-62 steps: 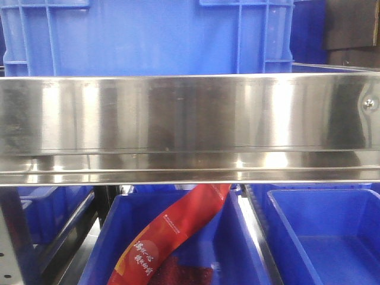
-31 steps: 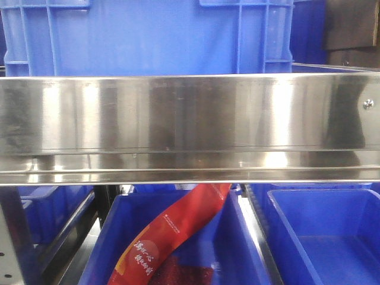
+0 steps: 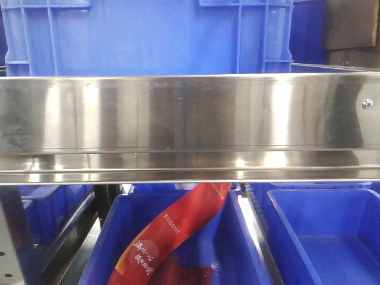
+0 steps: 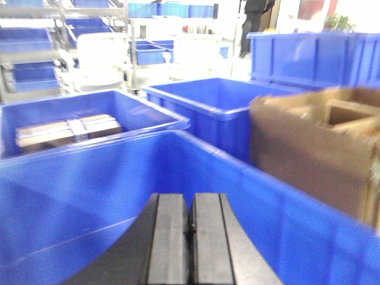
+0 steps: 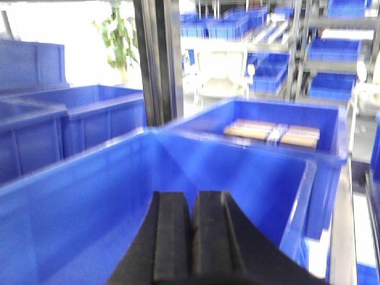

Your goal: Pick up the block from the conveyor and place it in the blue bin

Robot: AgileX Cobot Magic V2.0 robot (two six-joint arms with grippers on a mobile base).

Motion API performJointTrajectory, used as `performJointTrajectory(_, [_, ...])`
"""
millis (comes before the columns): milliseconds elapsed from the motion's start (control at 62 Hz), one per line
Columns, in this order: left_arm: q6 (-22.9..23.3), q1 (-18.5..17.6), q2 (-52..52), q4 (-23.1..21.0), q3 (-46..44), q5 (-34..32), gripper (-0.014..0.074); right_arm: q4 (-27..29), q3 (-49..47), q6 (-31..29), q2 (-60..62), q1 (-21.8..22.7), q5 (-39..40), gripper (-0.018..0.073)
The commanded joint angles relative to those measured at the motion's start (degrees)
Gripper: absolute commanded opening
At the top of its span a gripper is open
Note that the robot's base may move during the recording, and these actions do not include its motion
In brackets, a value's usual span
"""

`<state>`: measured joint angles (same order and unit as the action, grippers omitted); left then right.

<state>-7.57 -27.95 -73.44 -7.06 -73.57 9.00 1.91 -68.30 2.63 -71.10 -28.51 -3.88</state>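
Note:
No block shows in any view, and the conveyor belt is out of view. In the left wrist view my left gripper (image 4: 191, 199) is shut, pads together with nothing between them, low in front of the inner wall of a blue bin (image 4: 89, 178). My right gripper (image 5: 193, 196) is likewise shut and empty, pointing into another blue bin (image 5: 83, 208) whose far corner lies straight ahead.
A wide steel panel (image 3: 190, 119) crosses the front view, with a big blue crate (image 3: 148, 35) above it. Below it stand blue bins, one holding a red packet (image 3: 172, 237). A cardboard box (image 4: 320, 142) stands right of the left gripper. Neighbouring bins hold flat cartons (image 5: 273, 133).

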Motion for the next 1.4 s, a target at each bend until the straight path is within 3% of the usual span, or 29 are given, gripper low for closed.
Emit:
performJointTrajectory(0, [0.3, 0.1, 1.7, 0.8, -0.4, 2.1, -0.0111, -0.3, -0.4, -0.1, 1.0, 1.5, -0.4, -0.0162])
performJointTrajectory(97, [0.7, 2.1, 4.3, -0.4, 1.1, 6.0, -0.0111, 2.6, 1.1, 1.3, 2.7, 5.4, -1.7, -0.0162])
performJointTrajectory(226, [0.7, 7.2, 10.1, -4.9, 7.9, 3.6, -0.0111, 4.7, 6.8, 1.6, 7.0, 11.1, -1.2, -0.0162])
performJointTrajectory(451, [0.7, 15.2, 22.7, -7.2, 24.9, 1.7, -0.0111, 4.5, 24.3, 1.6, 20.4, 14.1, -0.4, -0.0162])
performJointTrajectory(806, [0.7, 15.5, 44.5, -7.9, 47.2, 1.7, -0.0111, 4.5, 46.2, 1.6, 43.0, 14.1, -0.1, -0.0162])
performJointTrajectory(1064, [0.7, 15.5, 55.9, -7.9, 49.7, 1.6, -0.0111, 4.5, 47.8, 1.6, 52.8, 14.1, -1.6, -0.0162])
performJointTrajectory(1386, [0.7, 15.5, 61.5, -7.9, 49.7, 1.6, -0.0111, 4.5, 47.8, 1.6, 54.7, 14.1, -1.3, -0.0162])
